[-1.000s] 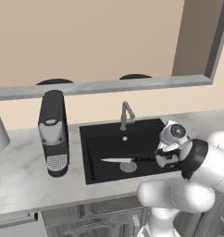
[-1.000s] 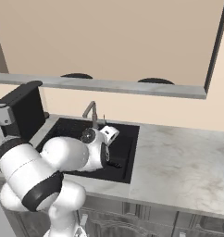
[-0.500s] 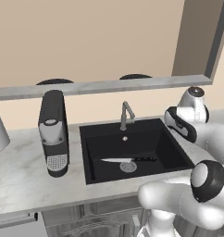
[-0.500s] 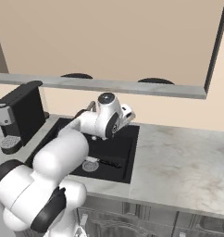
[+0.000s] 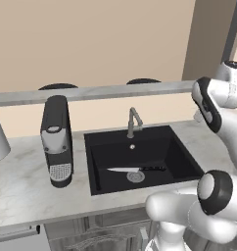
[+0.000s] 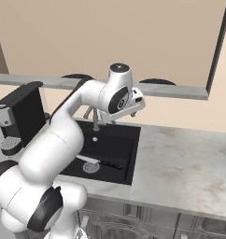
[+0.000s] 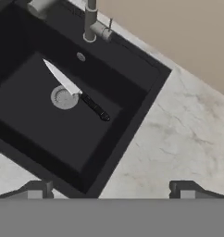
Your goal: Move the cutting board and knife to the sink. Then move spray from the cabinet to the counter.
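My claw hangs released and empty above the sink's right rim; the knife lies on the basin floor below, blade over the drain, long axis diagonal. The board I cannot make out in the basin; the cabinet and spray lie outside these frames, so which way they lie from the claw is unsettled.

Matt black sink, marble-patterned counter, grey metal faucet

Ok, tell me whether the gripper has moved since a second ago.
Yes. The gripper has risen out of the sink, away from the knife, and hangs open above the basin's right rim.
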